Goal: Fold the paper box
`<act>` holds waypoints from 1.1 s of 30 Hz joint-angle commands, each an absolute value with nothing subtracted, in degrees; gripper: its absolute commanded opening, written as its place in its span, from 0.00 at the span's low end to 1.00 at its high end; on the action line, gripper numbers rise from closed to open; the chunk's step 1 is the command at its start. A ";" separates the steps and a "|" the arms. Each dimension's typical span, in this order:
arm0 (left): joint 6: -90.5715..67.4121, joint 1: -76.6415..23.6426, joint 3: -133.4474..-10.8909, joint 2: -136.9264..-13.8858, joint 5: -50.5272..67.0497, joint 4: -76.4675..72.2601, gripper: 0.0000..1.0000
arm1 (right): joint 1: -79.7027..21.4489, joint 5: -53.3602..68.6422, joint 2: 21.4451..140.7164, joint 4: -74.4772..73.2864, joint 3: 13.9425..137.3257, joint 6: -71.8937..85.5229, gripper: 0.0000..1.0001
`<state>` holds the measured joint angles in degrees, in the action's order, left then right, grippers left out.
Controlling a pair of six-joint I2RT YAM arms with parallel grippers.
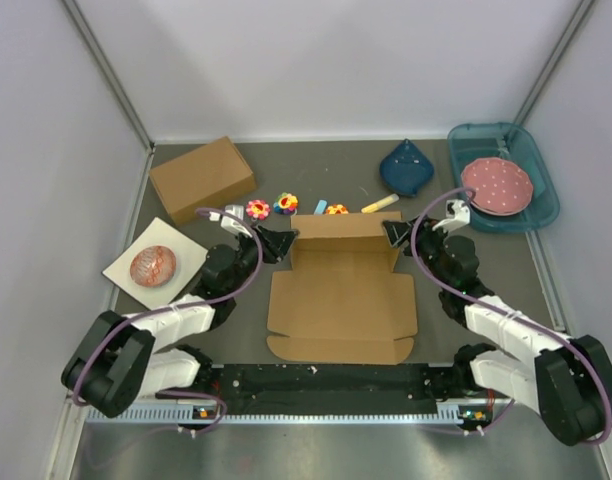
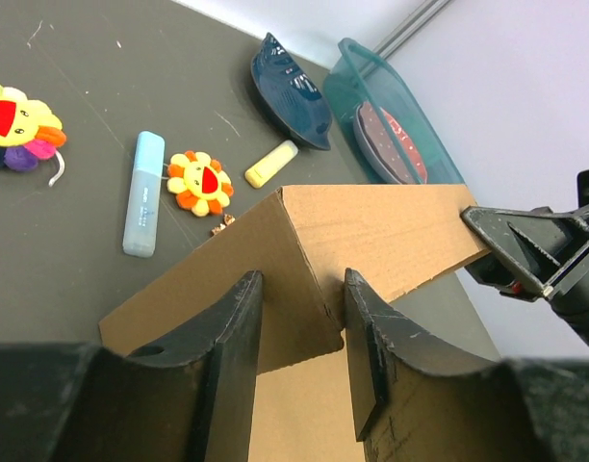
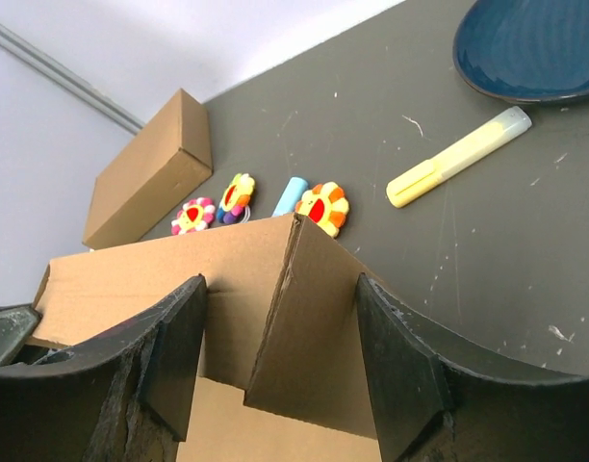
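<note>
The paper box (image 1: 341, 305) lies as a flat brown die-cut sheet in the middle of the table, its far wall (image 1: 344, 232) folded upright. My left gripper (image 1: 283, 240) is at that wall's left corner and my right gripper (image 1: 394, 232) at its right corner. In the left wrist view the left gripper (image 2: 299, 284) is closed on the bent-in side flap (image 2: 299, 318), whose edge brushes the right finger (image 2: 371, 337). In the right wrist view the right gripper (image 3: 280, 284) stands open around the other side flap (image 3: 314, 327), with a gap on both sides.
A deeper ready-made brown box (image 1: 202, 178) stands at the back left. Plush flowers (image 1: 258, 209), a blue highlighter (image 1: 319, 205) and a yellow highlighter (image 1: 379, 204) lie just behind the wall. A dark blue dish (image 1: 406, 168), a teal tray (image 1: 526, 145) with a pink plate (image 1: 496, 185), and a white board (image 1: 126, 270) with a red ball (image 1: 153, 264) ring the work area.
</note>
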<state>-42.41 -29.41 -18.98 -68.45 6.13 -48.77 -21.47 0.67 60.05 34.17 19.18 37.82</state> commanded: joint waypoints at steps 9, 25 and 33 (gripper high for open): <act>-45.26 -31.73 -11.16 -83.14 11.43 -48.34 0.38 | -22.32 7.03 72.42 20.73 10.20 47.88 0.59; -42.54 -31.73 -15.37 -71.55 9.93 -35.96 0.41 | -21.71 5.97 54.14 0.97 29.24 40.78 0.78; -40.52 -31.64 -17.66 -68.38 6.95 -30.68 0.50 | -15.74 12.91 56.34 4.55 32.88 38.05 0.77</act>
<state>-43.62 -30.20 -18.65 -67.75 4.27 -48.27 -19.29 5.89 55.44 5.04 31.29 40.58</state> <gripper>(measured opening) 0.471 0.778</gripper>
